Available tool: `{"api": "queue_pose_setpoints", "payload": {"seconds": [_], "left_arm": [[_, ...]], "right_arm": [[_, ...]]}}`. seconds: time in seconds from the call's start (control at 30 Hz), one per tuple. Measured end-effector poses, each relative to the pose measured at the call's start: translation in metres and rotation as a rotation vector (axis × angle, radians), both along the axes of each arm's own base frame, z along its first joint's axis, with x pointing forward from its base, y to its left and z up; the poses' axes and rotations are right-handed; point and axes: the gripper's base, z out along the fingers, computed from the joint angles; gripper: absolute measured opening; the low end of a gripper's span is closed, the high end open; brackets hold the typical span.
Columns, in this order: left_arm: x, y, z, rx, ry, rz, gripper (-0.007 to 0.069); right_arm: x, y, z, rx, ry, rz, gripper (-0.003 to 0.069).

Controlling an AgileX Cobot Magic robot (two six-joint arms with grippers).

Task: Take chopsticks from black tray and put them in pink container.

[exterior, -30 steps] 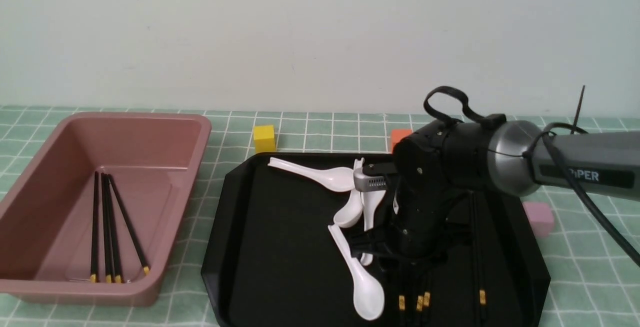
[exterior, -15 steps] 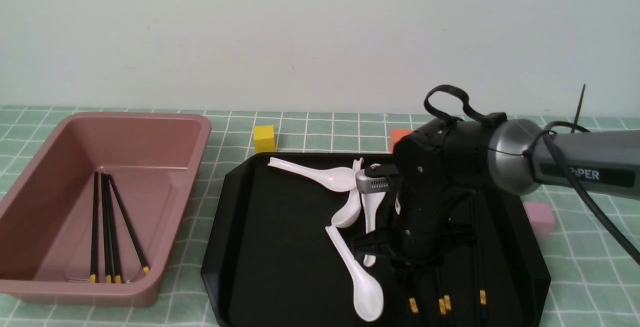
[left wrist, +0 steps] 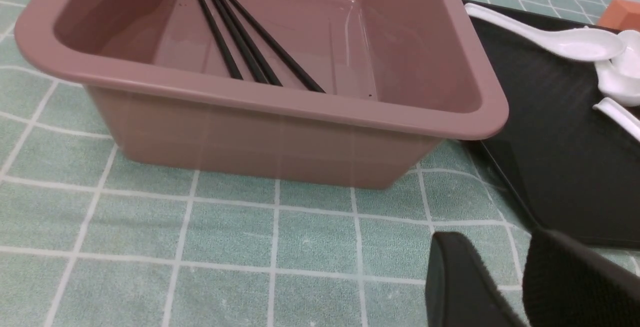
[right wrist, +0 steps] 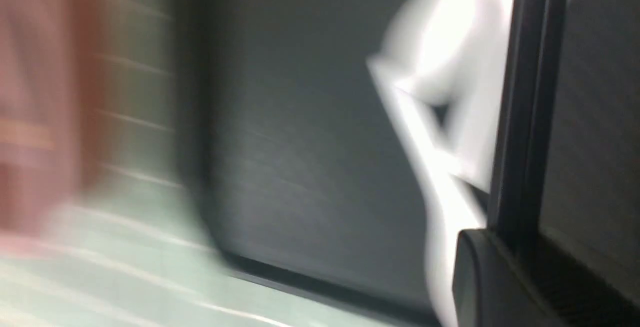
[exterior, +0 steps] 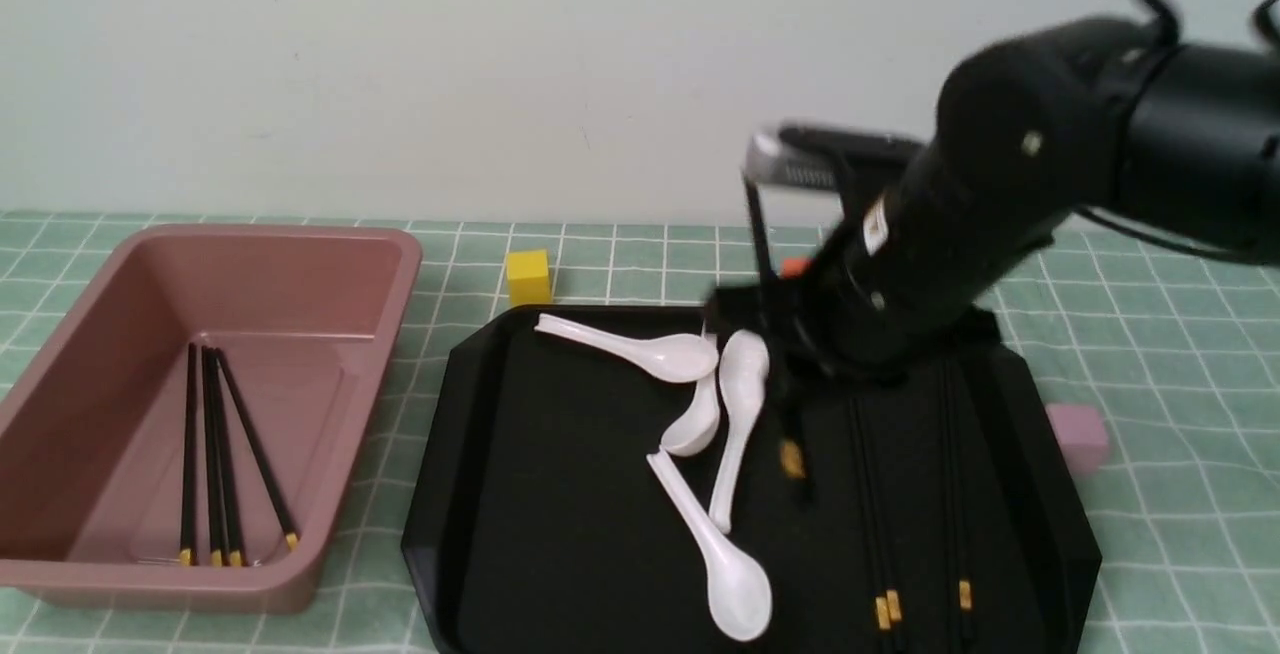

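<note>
Clamping one chopstick (exterior: 790, 459) that is hanging steeply over the black tray (exterior: 560, 494), the right gripper (exterior: 800, 334) is needing a high, steady swing across the spoons (exterior: 735, 414) to the pink container (exterior: 405, 264), while the left gripper (left wrist: 495, 247) is hanging open and empty.

The wall (exterior: 400, 64) is plain and off-white, with only faint scuff marks. It meets the table (exterior: 620, 254) along a straight horizontal line. The table is covered by a pale green cloth (left wrist: 225, 227) printed with thin white lines that form a grid of squares. Lighting is even and diffuse; shadows are soft.
</note>
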Motion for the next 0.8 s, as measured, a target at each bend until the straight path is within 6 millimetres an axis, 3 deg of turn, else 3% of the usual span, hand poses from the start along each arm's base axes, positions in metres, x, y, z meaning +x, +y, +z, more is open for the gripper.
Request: {"api": "queue_pose_setpoints", "payload": {"seconds": [0.1, 0.17, 0.23, 0.27, 0.3, 0.33, 0.37, 0.43, 0.53, 0.67, 0.8], "left_arm": [[0.0, 0.0, 0.0, 0.0, 0.0, 0.0, 0.0218], [0.0, 0.0, 0.0, 0.0, 0.0, 0.0, 0.0218], [0.0, 0.0, 0.0, 0.0, 0.0, 0.0, 0.0218], [0.0, 0.0, 0.0, 0.0, 0.0, 0.0, 0.0218], [0.0, 0.0, 0.0, 0.0, 0.0, 0.0, 0.0218], [0.0, 0.0, 0.0, 0.0, 0.0, 0.0, 0.0218], [0.0, 0.0, 0.0, 0.0, 0.0, 0.0, 0.0218], [0.0, 0.0, 0.0, 0.0, 0.0, 0.0, 0.0218], [0.0, 0.0, 0.0, 0.001, 0.0, 0.0, 0.0218], [0.0, 0.0, 0.0, 0.001, 0.0, 0.0, 0.0218], [0.0, 0.0, 0.0, 0.001, 0.0, 0.0, 0.0218]], "right_arm": [[0.003, 0.02, 0.02, 0.15, -0.093, 0.046, 0.0123], [0.004, 0.051, 0.029, 0.293, -0.17, 0.116, 0.0123], [0.004, 0.08, 0.028, 0.386, -0.226, 0.168, 0.0123], [0.005, 0.084, 0.028, 0.402, -0.24, 0.173, 0.0123], [0.005, 0.104, 0.021, 0.444, -0.276, 0.2, 0.0123], [0.005, 0.11, 0.018, 0.453, -0.286, 0.206, 0.0123], [0.004, 0.134, 0.001, 0.469, -0.323, 0.234, 0.0123], [0.004, 0.148, -0.012, 0.485, -0.33, 0.225, 0.0123], [0.006, 0.18, -0.051, 0.488, -0.361, 0.173, 0.0123], [0.005, 0.201, -0.083, 0.456, -0.372, 0.147, 0.0123], [0.005, 0.211, -0.102, 0.428, -0.371, 0.148, 0.0134]]}}
